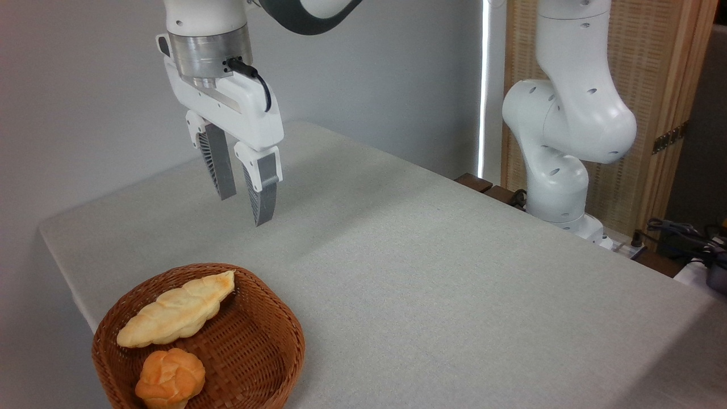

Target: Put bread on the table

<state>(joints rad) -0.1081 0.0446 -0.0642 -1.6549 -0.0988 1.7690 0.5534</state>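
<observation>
The wicker basket (250, 363) sat at the near-left corner of the table (431, 284), round, brown, woven, w/ two items inside. The bread (177, 311), a long pale-yellow braided loaf, lay across the basket's rear-left part, leaning on the inner wall, so it was in the basket and not on the tabletop. Its long axis ran diagonally: the browner tip pointed up-right toward the basket's far rim, the paler tapered end pointed down-left near the basket's left rim. Both ends seemed to sit close to the rim; whether they touched it couldn't be told. Just in front of the loaf, at the basket's near-left side, sat a small round orange knotted bun (170, 378), very close to the loaf, contact unclear. The rest of the basket floor, to the right of both items, showed bare weave. The gripper (245, 209) hung in the air well above and behind the basket, roughly over its far rim or a bit beyond, fingers pointing down w/ a slight tilt. Its two ribbed grey fingers (261, 196) stood apart w/ a clear gap and nothing between them. The arm's white base (559, 193) stood well off from the basket, beyond the table's far-right edge, w/ a slatted wooden screen (653, 113) behind it.
</observation>
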